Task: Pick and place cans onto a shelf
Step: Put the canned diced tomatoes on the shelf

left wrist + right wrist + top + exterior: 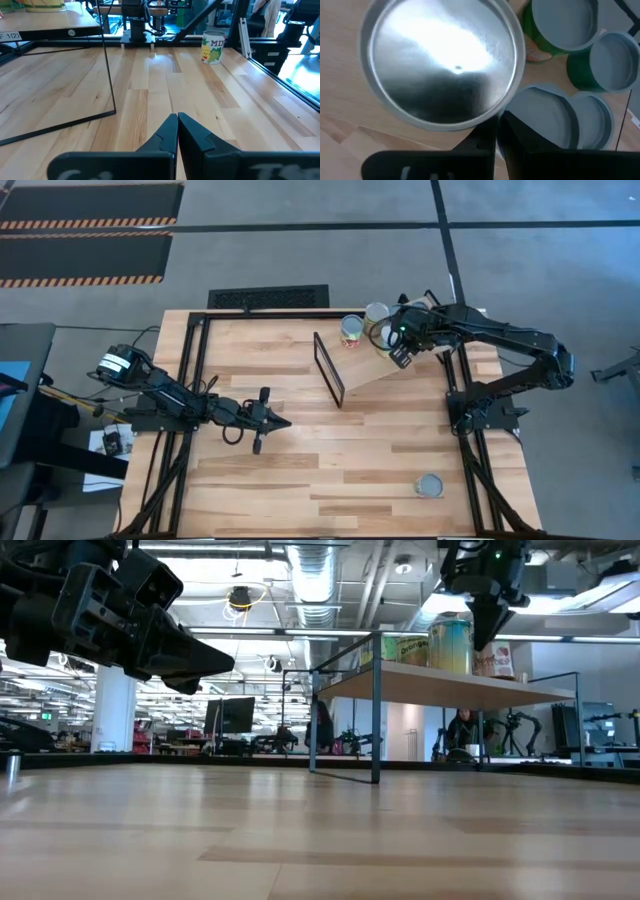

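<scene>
Light-wood shelf (372, 372) stands slanted, its thin black frame (329, 369) at the end nearer the table's middle. Crowded cans (352, 330) occupy its far end (silvery and bluish-grey tops, green and yellow labels). Right gripper (402, 356) hangs over the shelf just beside a shiny silver-topped can (442, 62), fingers nearly together, gripping nothing. One can (429, 486) sits well apart from the shelf. Left gripper (281, 423), pinched closed, waits beside the frame.

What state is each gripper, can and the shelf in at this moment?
Left gripper: fingers shut, empty, above the table.
Right gripper: over the shelf's cans, holding nothing.
Light-wood shelf with black frame: several round tins upright on it.
Silver-topped can with yellow-green label: upright on the planked tabletop, alone.
</scene>
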You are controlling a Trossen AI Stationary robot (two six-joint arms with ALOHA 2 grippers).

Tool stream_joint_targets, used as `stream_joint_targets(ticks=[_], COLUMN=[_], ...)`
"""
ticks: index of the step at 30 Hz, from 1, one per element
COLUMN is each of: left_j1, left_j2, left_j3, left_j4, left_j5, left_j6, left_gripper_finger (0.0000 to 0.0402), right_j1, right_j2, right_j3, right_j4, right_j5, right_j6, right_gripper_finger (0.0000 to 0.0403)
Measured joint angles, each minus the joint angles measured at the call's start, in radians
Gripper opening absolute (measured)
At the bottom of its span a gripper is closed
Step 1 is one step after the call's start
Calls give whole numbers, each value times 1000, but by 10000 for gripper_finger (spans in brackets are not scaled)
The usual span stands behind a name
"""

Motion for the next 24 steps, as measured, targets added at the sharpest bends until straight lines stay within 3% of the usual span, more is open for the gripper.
stream_joint_targets(ticks=[24], left_j1=[0], left_j2=[0], left_j3=[0], left_j4=[1], left_j5=[0], left_j6=[0], left_gripper_finger=[0], right_j1=[1], right_j2=[-14], right_j3=[0], right_j4=[-7], right_j5=[32], right_j6=[3], right_gripper_finger=[82])
